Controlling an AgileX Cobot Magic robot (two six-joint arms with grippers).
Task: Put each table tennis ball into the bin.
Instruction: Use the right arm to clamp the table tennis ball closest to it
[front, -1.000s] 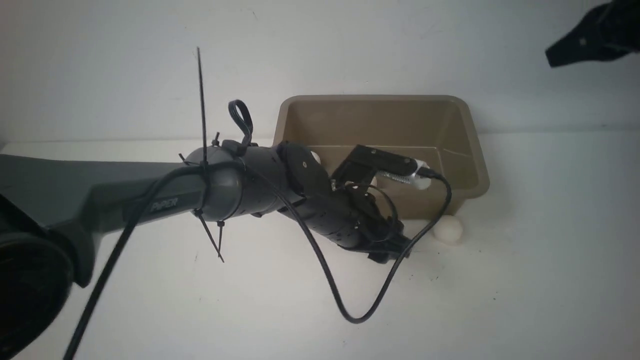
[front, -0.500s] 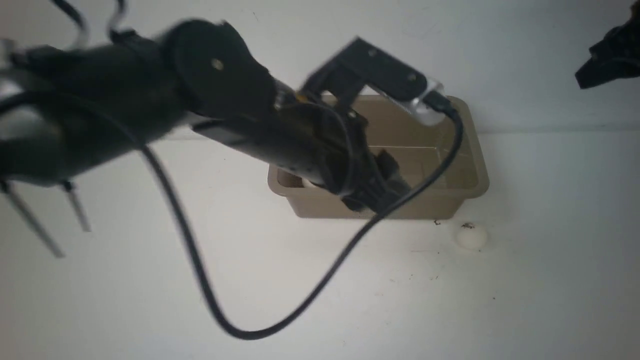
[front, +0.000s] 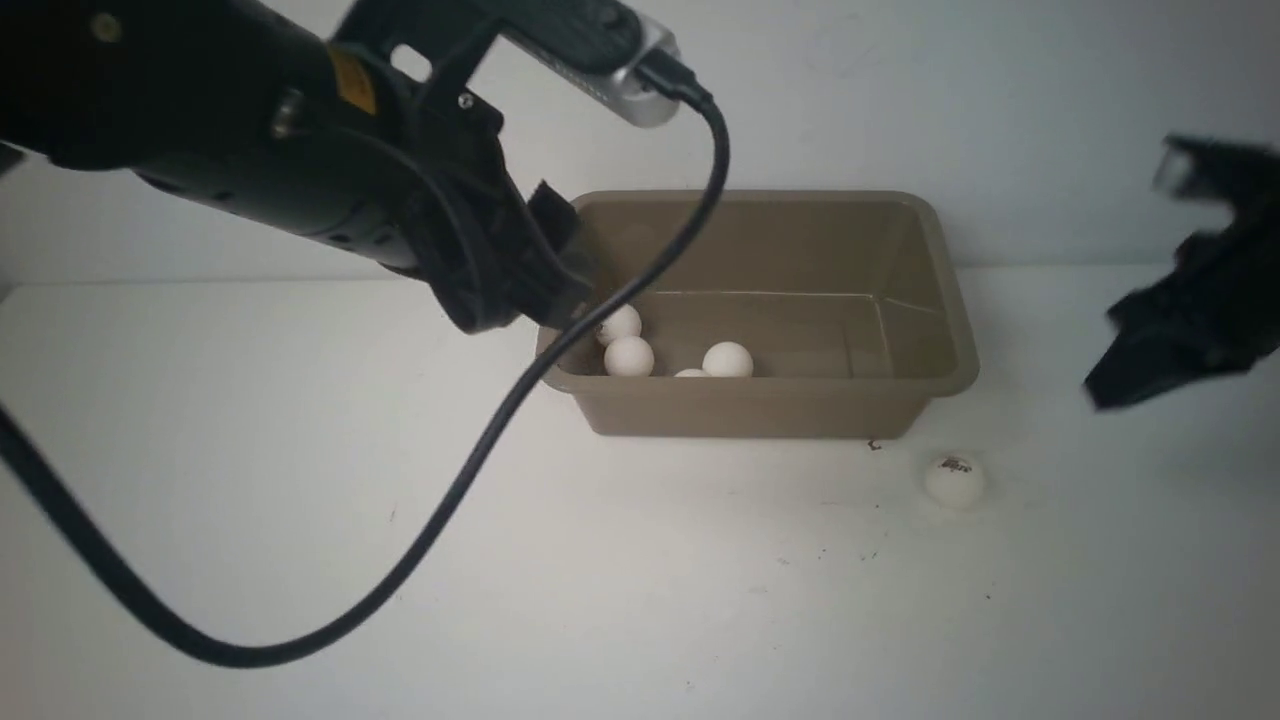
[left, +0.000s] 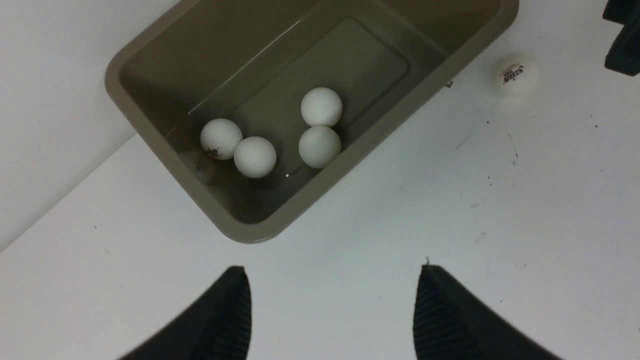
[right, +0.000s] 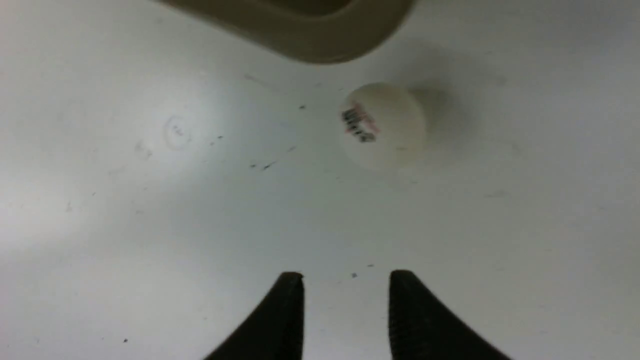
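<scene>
The taupe bin stands at the back of the table and holds several white table tennis balls; the left wrist view shows them grouped at one end of the bin. One more ball with a printed logo lies on the table in front of the bin's right corner. It also shows in the left wrist view and the right wrist view. My left gripper is open and empty, raised over the bin's left end. My right gripper is open and empty, above and to the right of the loose ball.
The left arm's black cable hangs in a loop over the table in front of the bin. A white wall rises right behind the bin. The white table carries a few small dark specks.
My left arm has risen and swung back to the left from in front of the bin. The loose ball has rolled a little right and nearer. My right arm has come down toward it.
</scene>
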